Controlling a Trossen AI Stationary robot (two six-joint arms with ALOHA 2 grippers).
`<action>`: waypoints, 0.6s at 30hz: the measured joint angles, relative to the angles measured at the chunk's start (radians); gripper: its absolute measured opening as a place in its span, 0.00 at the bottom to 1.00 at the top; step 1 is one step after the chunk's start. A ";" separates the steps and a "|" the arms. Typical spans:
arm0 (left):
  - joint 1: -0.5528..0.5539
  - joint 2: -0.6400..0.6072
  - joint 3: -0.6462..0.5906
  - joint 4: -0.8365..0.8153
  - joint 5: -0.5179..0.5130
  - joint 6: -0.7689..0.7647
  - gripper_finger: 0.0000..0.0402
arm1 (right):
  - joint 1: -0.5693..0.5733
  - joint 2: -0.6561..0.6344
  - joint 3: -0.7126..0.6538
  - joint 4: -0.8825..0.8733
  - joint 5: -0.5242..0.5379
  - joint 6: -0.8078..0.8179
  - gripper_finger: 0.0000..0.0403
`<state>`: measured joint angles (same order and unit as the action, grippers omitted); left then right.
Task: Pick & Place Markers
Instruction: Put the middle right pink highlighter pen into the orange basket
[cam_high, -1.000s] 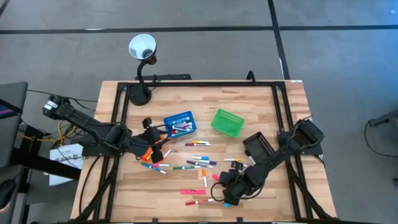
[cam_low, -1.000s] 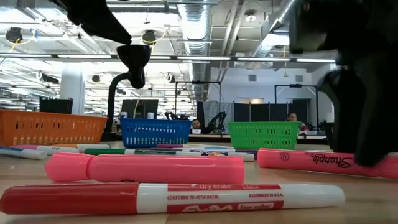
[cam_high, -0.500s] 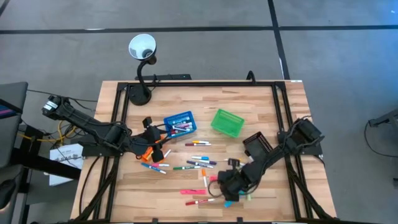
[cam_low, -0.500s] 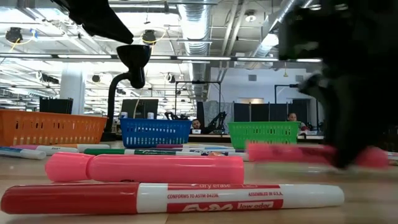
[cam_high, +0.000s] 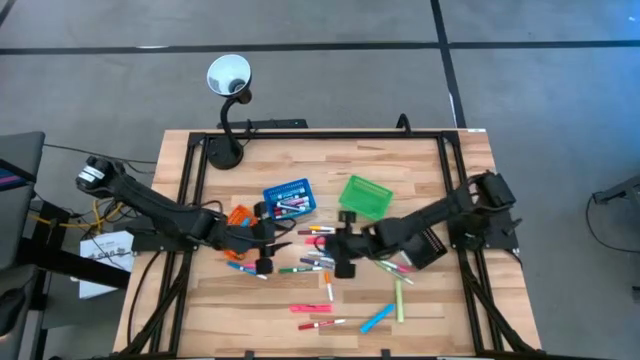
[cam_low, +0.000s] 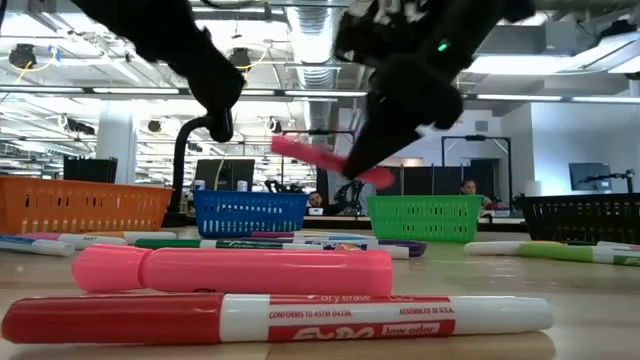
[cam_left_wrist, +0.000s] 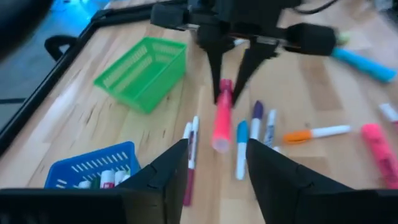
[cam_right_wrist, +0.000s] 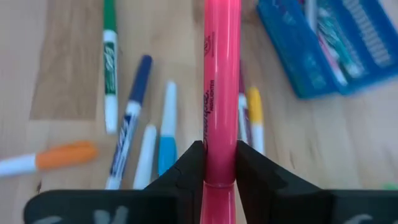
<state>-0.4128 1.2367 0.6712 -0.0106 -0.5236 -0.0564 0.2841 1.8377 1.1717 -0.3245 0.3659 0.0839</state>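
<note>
right gripper (cam_right_wrist: 221, 167): pinching pink marker (cam_right_wrist: 221, 93), now lifted off the table's front to mid-table, near blue basket (cam_high: 289, 197) | left gripper (cam_left_wrist: 212, 163): fingers spread, empty | next likely: handover or drop

The wooden tabletop (cam_high: 420, 160) holds loose markers (cam_high: 318, 267) in the middle. A blue basket (cam_high: 289, 196) sits at about 11 o'clock, a green basket (cam_high: 364, 196) at 1, perhaps a black one (cam_high: 425, 243) at 3.
</note>
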 joint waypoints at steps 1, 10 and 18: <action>0.012 0.023 0.000 0.012 0.000 0.000 0.43 | -0.017 0.012 0.000 0.028 -0.027 -0.027 0.15; 0.115 0.220 0.000 0.091 0.078 0.000 0.55 | -0.099 0.050 0.000 0.140 -0.107 -0.198 0.16; 0.128 0.272 0.000 0.138 0.080 -0.002 0.51 | -0.127 0.050 0.000 0.213 -0.153 -0.278 0.16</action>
<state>-0.2845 1.5089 0.6708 0.1279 -0.4437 -0.0582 0.1574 1.8874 1.1721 -0.1119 0.2126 -0.1942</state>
